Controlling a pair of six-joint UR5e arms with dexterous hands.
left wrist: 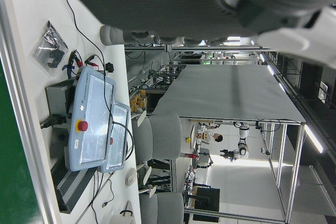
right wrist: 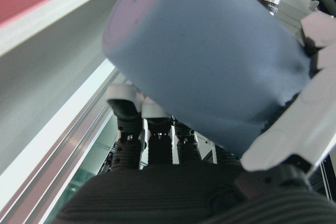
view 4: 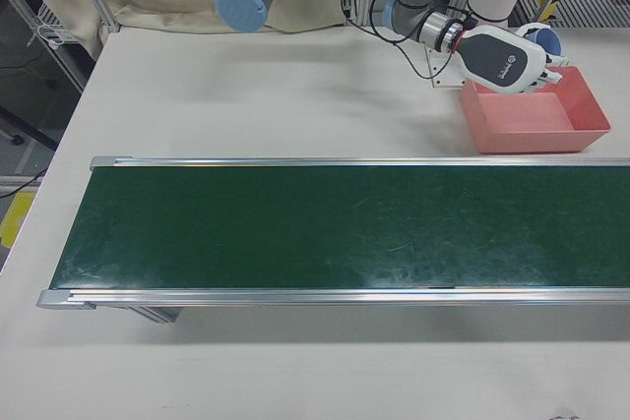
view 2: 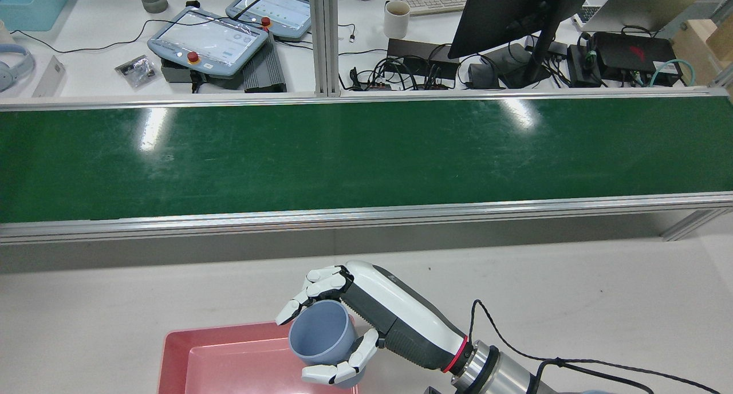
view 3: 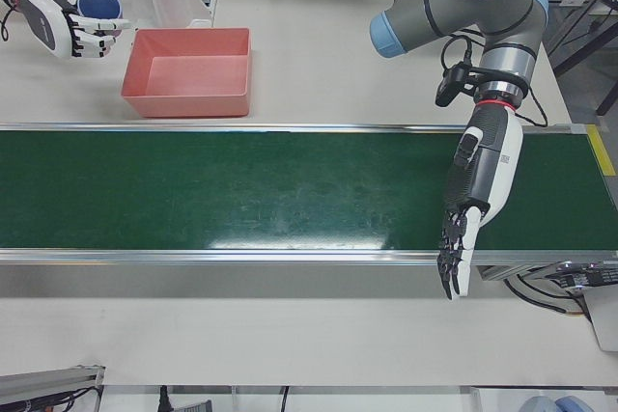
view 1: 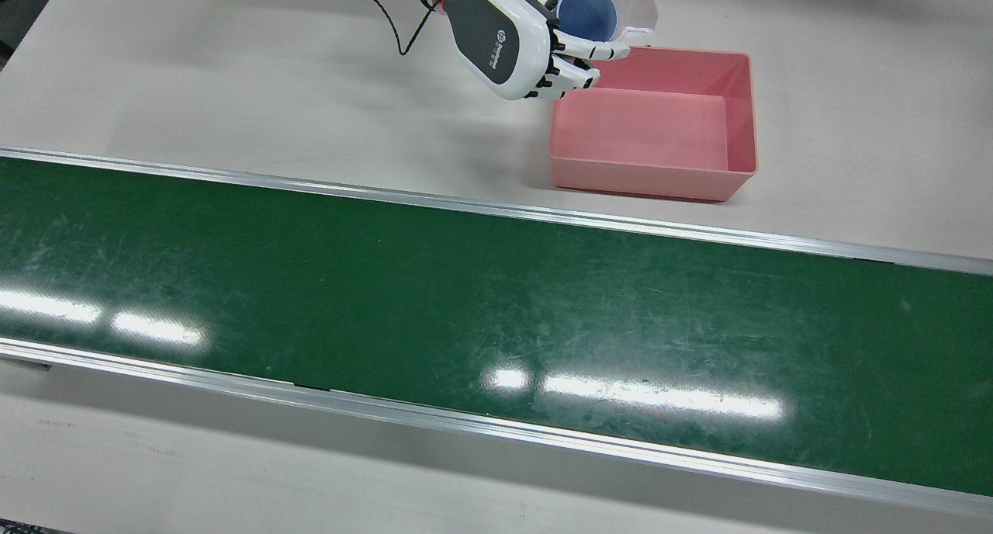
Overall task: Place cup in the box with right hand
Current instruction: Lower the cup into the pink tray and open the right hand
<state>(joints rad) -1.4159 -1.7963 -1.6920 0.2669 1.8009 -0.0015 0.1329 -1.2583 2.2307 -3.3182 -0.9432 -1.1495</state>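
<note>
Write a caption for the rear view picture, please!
The right hand holds a blue cup above the corner of the pink box.

Cup point(view 1: 587, 15) rim between fingers point(view 1: 593, 50) and thumb

Green conveyor belt point(view 1: 496, 309) running across the pale counter point(view 1: 194, 91), aluminium rails along both edges. Beyond it, two teach pendants point(view 2: 209, 39), a white mug point(view 2: 396, 18), a keyboard point(view 2: 435, 0) and a dark monitor point(view 2: 509, 13) among tangled cables.
</note>
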